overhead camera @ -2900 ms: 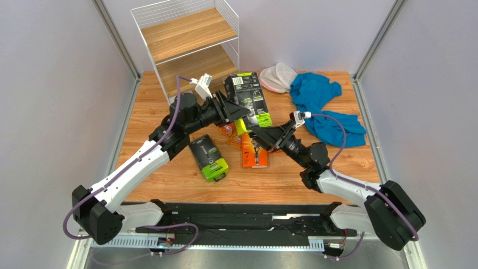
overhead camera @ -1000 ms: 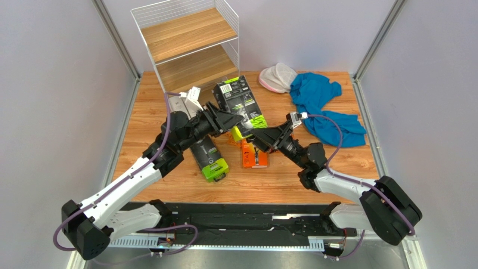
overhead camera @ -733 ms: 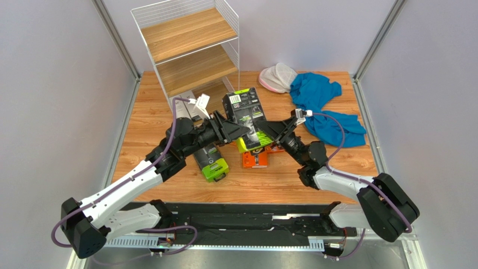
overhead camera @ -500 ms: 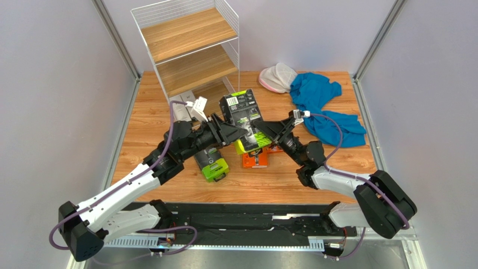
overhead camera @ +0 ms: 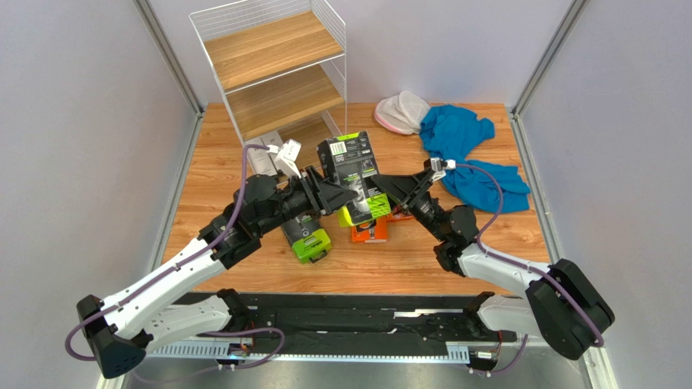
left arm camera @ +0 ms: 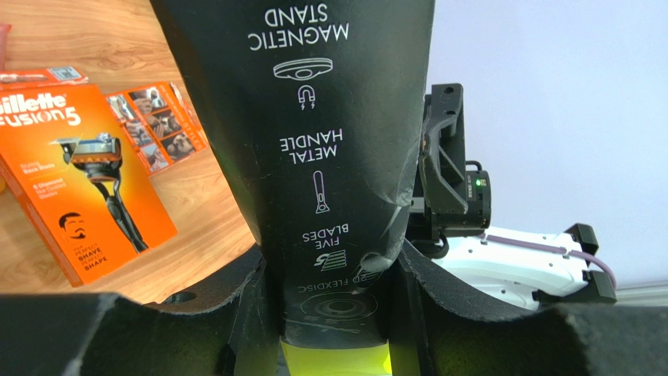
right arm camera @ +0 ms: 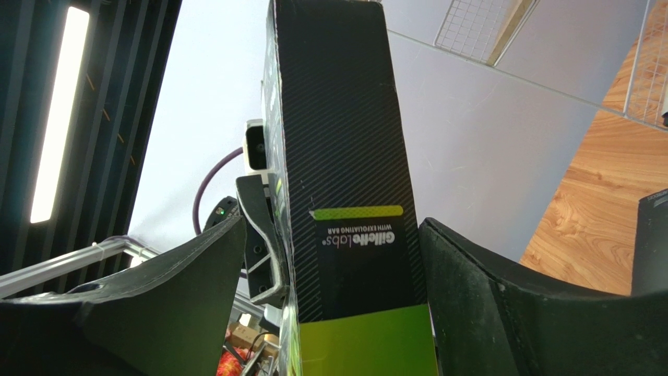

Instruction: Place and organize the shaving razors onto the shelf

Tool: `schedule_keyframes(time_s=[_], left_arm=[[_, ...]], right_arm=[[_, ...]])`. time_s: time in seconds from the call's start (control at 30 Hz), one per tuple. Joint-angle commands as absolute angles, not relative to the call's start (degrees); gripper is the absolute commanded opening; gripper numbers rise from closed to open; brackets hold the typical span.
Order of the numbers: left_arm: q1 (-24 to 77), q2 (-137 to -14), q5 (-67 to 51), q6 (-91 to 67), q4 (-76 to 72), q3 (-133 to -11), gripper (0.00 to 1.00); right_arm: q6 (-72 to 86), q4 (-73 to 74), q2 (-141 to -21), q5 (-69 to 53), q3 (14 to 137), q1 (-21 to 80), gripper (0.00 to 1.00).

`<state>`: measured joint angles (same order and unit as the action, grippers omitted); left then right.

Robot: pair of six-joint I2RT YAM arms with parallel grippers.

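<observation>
While off shelf (overhead camera: 276, 49), black pack (overhead camera: 355, 174) between jaws

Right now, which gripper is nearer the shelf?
Left. The left gripper sits just in front of the shelf, by its right corner, holding the black pack. The right gripper is further right, on the pack's other side.

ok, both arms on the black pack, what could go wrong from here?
1. The left gripper clamps the black pack; the right gripper straddles it with a gap on one side. Release too soon and it may drop onto the orange Gillette box.
2. The two grippers sit close and could clash.
</observation>
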<state>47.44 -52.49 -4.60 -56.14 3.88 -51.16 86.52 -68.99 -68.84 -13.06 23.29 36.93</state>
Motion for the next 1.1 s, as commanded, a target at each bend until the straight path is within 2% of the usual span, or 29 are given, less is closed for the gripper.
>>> schedule_keyframes(time_s=[0.0,0.5,0.73,1.07], left_arm=[[46.58,-54.14,-0.18,-52.21,0.7,-56.95,0.0],[43.86,-61.34,2.72,-54.75,-10.97,-60.73,0.0],[42.63,-64.68,0.71,-57.39,-16.86,-62.49,0.0],[42.63,-70.4,-2.9,-59.15,-21.27,-63.37,0.0]], right_arm=[[85.69,-69.17,-65.4,-14.42,23.47,36.91,0.83],[84.81,-68.11,-61.17,-10.02,23.11,36.83,0.84],[85.17,-70.23,-60.56,-8.53,22.59,36.74,0.91],[84.9,-67.15,-57.49,-6.6,25.22,36.12,0.88]])
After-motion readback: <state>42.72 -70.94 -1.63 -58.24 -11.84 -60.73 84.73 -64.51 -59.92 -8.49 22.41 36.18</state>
